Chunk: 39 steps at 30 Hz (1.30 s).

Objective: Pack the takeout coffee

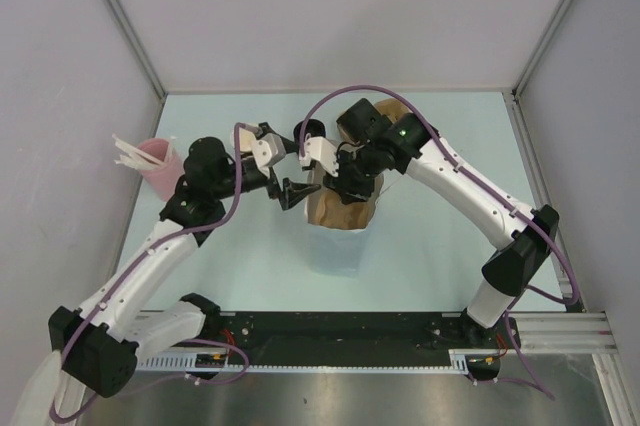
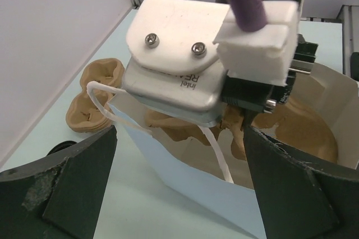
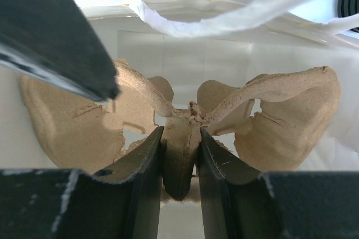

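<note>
No tan cup body shows; a round black lid (image 1: 310, 130) behind the grippers may be on the takeout coffee. A white paper bag (image 1: 335, 246) stands open at mid-table. My right gripper (image 1: 345, 191) reaches into it, shut on the centre ridge of a tan pulp cup carrier (image 3: 286, 115); in the right wrist view the gripper (image 3: 180, 132) pinches that ridge between both fingers. My left gripper (image 1: 288, 194) is open at the bag's left rim; in the left wrist view the gripper (image 2: 179, 194) has its jaws wide apart with the bag's wall (image 2: 185, 177) between them, not gripped.
A pink cup of white stirrers (image 1: 155, 161) stands at the far left. More tan pulp carriers (image 2: 95, 93) lie on the table behind the bag, partly under the right arm (image 1: 360, 114). The bag's white handles (image 3: 235, 14) hang across its opening.
</note>
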Tool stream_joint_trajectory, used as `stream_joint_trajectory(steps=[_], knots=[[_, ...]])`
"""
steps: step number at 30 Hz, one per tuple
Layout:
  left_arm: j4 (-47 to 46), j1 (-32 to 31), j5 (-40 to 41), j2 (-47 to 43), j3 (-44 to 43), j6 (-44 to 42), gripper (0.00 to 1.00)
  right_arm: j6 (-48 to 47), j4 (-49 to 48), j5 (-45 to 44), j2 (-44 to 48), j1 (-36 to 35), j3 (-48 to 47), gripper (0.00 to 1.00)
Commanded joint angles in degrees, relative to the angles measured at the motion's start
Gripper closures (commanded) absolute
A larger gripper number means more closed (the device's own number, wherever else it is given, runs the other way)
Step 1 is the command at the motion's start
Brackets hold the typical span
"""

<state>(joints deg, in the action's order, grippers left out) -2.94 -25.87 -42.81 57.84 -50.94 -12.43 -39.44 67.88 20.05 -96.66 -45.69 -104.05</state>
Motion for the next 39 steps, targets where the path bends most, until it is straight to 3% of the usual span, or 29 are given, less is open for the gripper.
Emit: stream_joint_trajectory(steps=[1, 4, 7, 8, 10, 11, 15, 20, 30, 39], knots=[[-2.42, -1.55, 4.39, 1.13, -0.92, -1.29, 0.0, 0.77, 0.06, 1.48, 2.18, 0.6, -1.59, 0.68], [-2.95, -1.9, 5.63, 1.57, -1.09, -1.11, 0.0, 0.68, -0.2, 1.57, 2.36, 0.87, -1.07, 0.68], [-3.13, -1.91, 5.8, 1.66, -1.09, -0.85, 0.12, 0.68, -0.29, 1.48, 2.36, 0.87, -0.8, 0.68], [-3.56, -1.91, 5.89, 1.57, -1.01, -0.58, 0.26, 0.68, -0.46, 1.39, 2.27, 0.87, -0.8, 0.68], [-3.83, -1.91, 6.16, 1.39, -0.57, -0.32, 0.43, 0.68, -0.38, 1.3, 2.27, 0.87, -0.72, 0.68], [-3.91, -1.91, 6.5, 1.31, -0.48, -0.32, 0.45, 0.68, -0.38, 1.22, 2.18, 0.87, -0.72, 0.68], [-4.18, -1.9, 7.65, -0.09, 0.75, -0.58, 0.46, 0.68, -0.46, 0.78, 2.18, 0.87, -0.02, 0.68], [-4.53, -1.91, 10.72, -1.68, 2.51, -0.23, 0.61, 0.68, -0.73, -0.01, 1.92, 0.95, 0.78, 0.68], [-7.34, -1.82, 16.52, -3.09, 5.23, 2.93, 0.8, 0.77, 1.9, -2.3, -1.59, 0.78, 0.43, 0.69], [-9.71, -1.12, 17.93, -3.88, 6.82, 5.3, 0.79, 0.77, 6.56, -4.67, -5.11, 0.78, -2.9, 0.69]])
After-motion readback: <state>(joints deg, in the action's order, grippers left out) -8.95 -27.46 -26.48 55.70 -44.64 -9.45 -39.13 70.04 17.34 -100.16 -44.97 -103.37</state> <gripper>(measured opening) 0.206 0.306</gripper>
